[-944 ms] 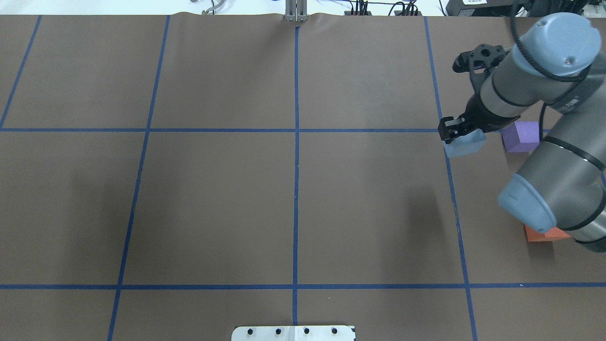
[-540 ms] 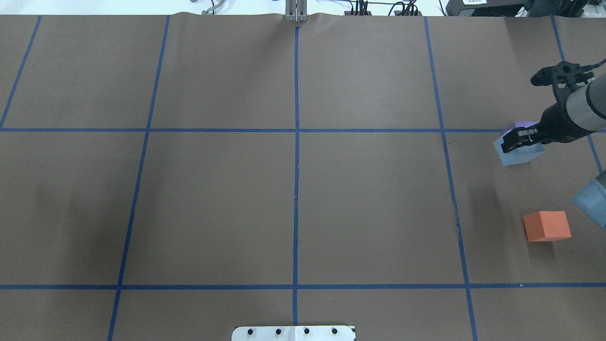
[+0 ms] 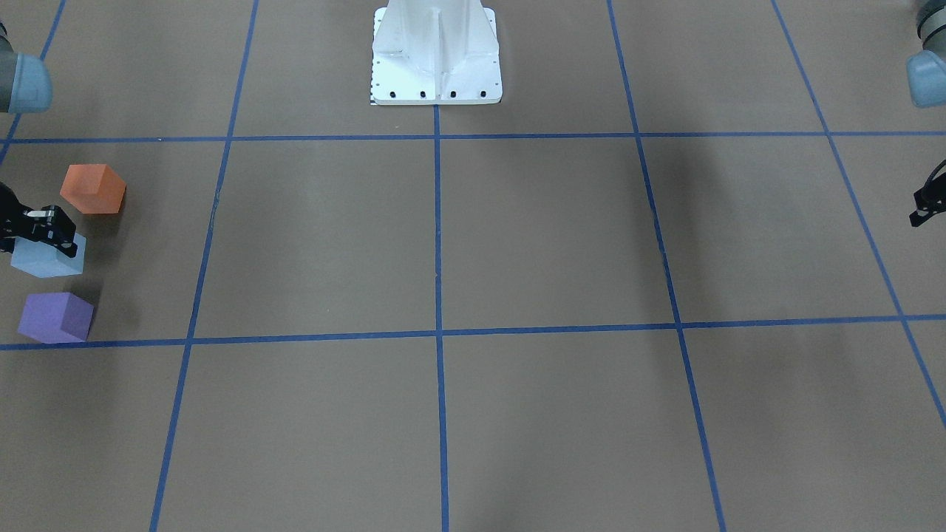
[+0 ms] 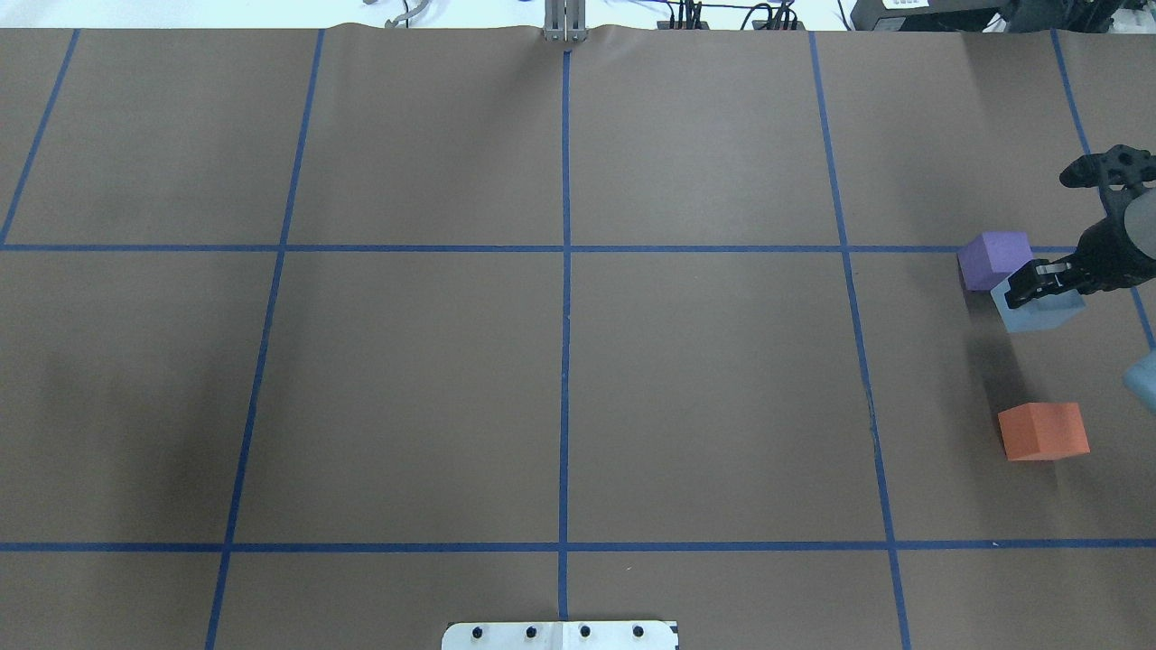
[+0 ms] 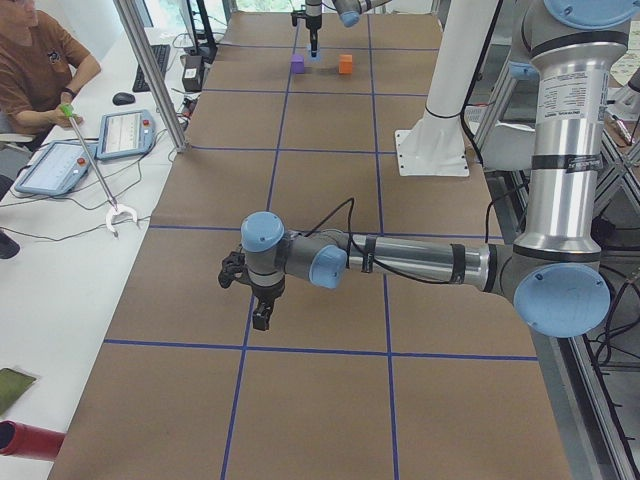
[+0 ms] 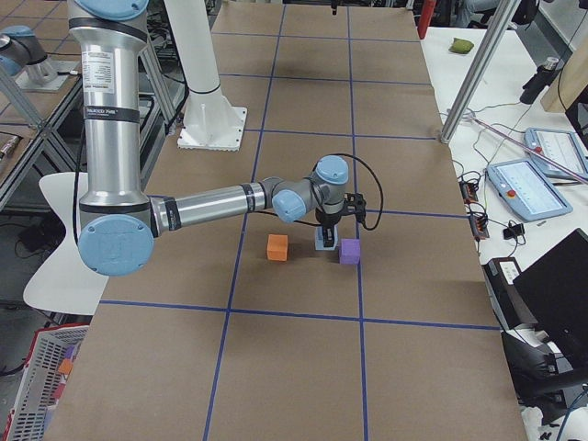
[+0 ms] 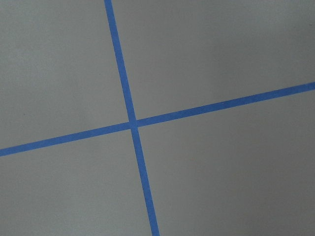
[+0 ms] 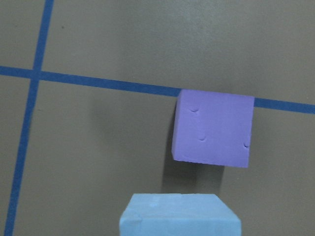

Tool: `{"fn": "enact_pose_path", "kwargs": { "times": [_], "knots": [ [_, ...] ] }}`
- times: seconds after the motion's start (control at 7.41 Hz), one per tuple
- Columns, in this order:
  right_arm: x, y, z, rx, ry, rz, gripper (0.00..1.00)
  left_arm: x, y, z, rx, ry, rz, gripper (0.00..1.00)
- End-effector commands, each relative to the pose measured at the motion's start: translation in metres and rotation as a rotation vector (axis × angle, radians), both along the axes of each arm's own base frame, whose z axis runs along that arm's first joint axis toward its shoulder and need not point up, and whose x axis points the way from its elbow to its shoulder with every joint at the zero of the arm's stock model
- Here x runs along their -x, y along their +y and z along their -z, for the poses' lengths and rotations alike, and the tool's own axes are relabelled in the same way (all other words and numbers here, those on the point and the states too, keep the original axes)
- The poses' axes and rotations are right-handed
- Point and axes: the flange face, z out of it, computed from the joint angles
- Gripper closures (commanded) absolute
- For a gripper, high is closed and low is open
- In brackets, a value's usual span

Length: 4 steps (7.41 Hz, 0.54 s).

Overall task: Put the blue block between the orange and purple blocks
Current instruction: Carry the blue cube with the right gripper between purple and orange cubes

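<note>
My right gripper (image 4: 1039, 282) is shut on the light blue block (image 4: 1039, 311) at the table's right side. The blue block sits between the purple block (image 4: 993, 259) and the orange block (image 4: 1043, 431), closer to the purple one. The front-facing view shows the same row: orange block (image 3: 92, 188), blue block (image 3: 46, 260) under the right gripper (image 3: 46, 227), purple block (image 3: 55, 318). The right wrist view shows the blue block's top (image 8: 179, 216) just before the purple block (image 8: 212, 129). The blue block does not touch the table. My left gripper (image 5: 262, 318) hangs over bare table; its state is unclear.
The table is brown paper with a blue tape grid (image 4: 564, 248). The robot's white base (image 3: 436, 55) stands at the near middle edge. An operator (image 5: 40, 60) sits with tablets (image 5: 125, 133) beside the table's far side. The left wrist view shows only a tape crossing (image 7: 133, 123).
My right gripper carried the blue block to the right and toward the robot, from left of the purple block to the gap between purple and orange. The purple and orange blocks stayed put.
</note>
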Motion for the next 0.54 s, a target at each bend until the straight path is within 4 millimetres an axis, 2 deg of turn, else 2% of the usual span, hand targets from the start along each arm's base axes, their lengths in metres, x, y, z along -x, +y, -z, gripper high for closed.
{"fn": "enact_pose_path", "kwargs": {
  "times": [0.0, 0.13, 0.4],
  "knots": [
    [0.017, 0.007, -0.006, 0.084, 0.007, -0.042, 1.00, 0.000, -0.001, 0.000, 0.001, 0.000, 0.000, 0.00],
    [0.028, 0.012, -0.012, 0.095, 0.018, -0.021, 1.00, -0.001, -0.003, -0.001, 0.003, -0.001, 0.000, 0.00],
    [0.033, 0.017, -0.025, 0.108, 0.039, -0.009, 1.00, -0.001, -0.003, -0.001, 0.002, -0.001, -0.001, 0.00]
  ]
}}
